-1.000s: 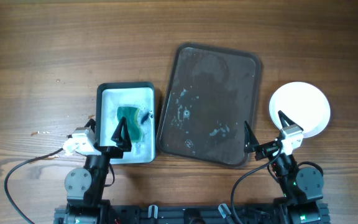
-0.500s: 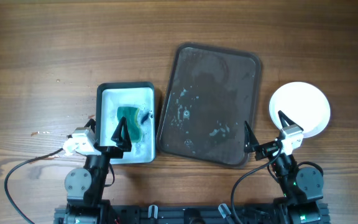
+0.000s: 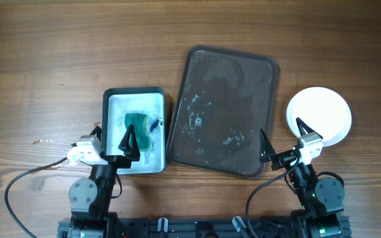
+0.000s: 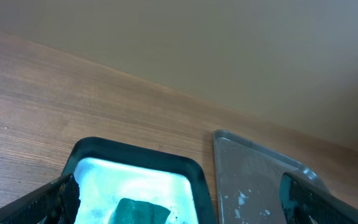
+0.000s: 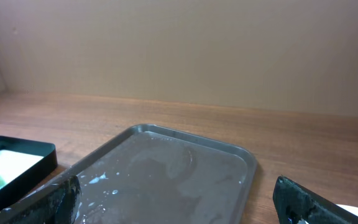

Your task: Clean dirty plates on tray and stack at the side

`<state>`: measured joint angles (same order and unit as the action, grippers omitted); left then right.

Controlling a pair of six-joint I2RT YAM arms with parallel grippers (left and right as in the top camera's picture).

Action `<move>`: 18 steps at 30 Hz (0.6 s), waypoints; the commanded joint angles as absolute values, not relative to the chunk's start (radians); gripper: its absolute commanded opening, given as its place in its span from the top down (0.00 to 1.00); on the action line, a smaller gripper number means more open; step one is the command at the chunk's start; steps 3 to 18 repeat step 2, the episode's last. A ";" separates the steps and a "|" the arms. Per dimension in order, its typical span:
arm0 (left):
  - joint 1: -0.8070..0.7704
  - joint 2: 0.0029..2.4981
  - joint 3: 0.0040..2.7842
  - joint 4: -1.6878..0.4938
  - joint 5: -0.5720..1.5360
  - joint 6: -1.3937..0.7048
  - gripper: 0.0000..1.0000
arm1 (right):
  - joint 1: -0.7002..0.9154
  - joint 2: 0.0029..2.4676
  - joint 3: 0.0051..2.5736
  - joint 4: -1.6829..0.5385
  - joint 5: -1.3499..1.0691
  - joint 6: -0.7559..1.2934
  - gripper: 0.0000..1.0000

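The dark brown tray (image 3: 220, 109) lies in the middle of the table with nothing on it but whitish foam specks; it also fills the lower right wrist view (image 5: 166, 168). A plain white round plate (image 3: 319, 116) rests on the wood right of the tray, and I cannot tell whether others lie under it. My right gripper (image 3: 283, 137) hovers open between the tray's near right corner and the plate, holding nothing (image 5: 179, 205). Over the near end of the dark-rimmed basin, my left gripper (image 3: 114, 137) also stands open and empty (image 4: 182, 202).
The dark-rimmed basin (image 3: 135, 98) sits left of the tray, with foamy water and a green sponge (image 3: 138, 125) inside. A cable (image 3: 28, 173) loops at the near left. Bare wood stretches across the far side.
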<state>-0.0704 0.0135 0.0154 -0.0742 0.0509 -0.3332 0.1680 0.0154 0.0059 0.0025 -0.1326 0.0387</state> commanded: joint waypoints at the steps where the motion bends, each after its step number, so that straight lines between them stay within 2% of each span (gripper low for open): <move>1: -0.076 0.005 0.006 -0.071 0.056 -0.310 0.00 | 0.171 0.005 0.005 0.009 -0.123 0.027 0.00; 18: -0.076 0.005 0.006 -0.071 0.056 -0.310 0.00 | 0.171 0.005 0.005 0.009 -0.123 0.026 0.00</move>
